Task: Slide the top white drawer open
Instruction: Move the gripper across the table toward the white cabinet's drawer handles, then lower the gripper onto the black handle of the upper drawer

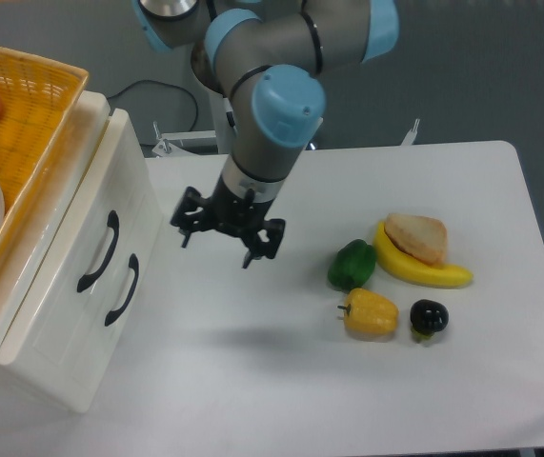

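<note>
One fixed camera, and it sits high, opposite the grey robot arm's pedestal base (243, 90), looking down and across the flat white table (367, 381) toward it. Mid-range framing: the table's far and right edges show, the near edge runs along the bottom. The glossy white two-drawer cabinet (71, 314) and the orange woven basket (33, 124) on it are cut off at the left border. No second view shares the scene.
</note>
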### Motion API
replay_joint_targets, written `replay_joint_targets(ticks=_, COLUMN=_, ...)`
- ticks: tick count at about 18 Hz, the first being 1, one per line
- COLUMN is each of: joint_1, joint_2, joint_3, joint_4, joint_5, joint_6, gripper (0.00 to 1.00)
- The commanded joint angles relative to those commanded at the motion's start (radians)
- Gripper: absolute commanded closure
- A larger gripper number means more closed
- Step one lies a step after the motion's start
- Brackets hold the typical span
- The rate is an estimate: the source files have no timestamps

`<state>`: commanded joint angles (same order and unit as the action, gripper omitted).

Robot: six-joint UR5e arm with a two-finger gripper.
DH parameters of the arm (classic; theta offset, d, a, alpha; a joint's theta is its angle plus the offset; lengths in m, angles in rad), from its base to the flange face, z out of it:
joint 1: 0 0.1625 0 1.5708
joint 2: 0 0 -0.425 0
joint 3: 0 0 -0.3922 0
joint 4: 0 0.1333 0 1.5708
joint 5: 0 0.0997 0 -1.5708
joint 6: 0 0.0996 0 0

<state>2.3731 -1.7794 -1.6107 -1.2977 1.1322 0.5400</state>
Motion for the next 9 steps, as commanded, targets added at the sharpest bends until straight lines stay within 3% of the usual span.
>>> replay_joint_targets(ticks=9, joint_1=-0.064, joint_2=-0.005, joint_3=0.002, joint_4=0.002, joint_5=-0.046, joint_6=-0.123, gripper=0.00)
